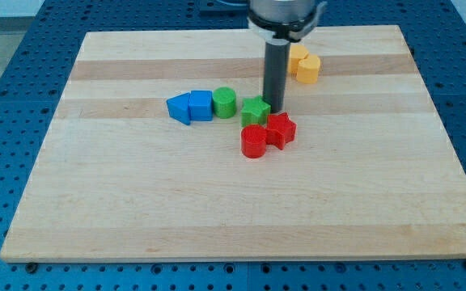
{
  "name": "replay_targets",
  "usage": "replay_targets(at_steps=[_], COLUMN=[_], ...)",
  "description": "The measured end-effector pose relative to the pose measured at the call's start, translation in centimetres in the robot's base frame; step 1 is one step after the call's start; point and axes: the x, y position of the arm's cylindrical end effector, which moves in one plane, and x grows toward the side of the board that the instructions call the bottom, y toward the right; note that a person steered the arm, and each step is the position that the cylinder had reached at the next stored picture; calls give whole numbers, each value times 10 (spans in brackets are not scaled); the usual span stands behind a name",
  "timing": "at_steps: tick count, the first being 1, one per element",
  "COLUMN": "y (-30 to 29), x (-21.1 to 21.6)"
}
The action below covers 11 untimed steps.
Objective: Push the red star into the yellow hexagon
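Note:
The red star [281,129] lies near the board's middle, touching a red cylinder [253,141] on its left. My tip [277,109] stands just behind the red star, at the right side of a green star-shaped block [255,111]. Two yellow blocks sit at the view's top right: a yellow piece [307,69] and another behind it [298,55], partly hidden by the rod; which is the hexagon I cannot tell.
A green cylinder [224,102] and two blue blocks [201,105] [180,107] stand in a row to the left of the green star. The wooden board [136,202] lies on a blue perforated table.

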Motion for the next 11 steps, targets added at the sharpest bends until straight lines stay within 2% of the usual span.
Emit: replay_targets(at_steps=[1, 2, 4, 7, 9, 10, 11], y=[-27, -31, 24, 34, 101, 70, 6], x=[-1, -1, 0, 11, 92, 141, 188])
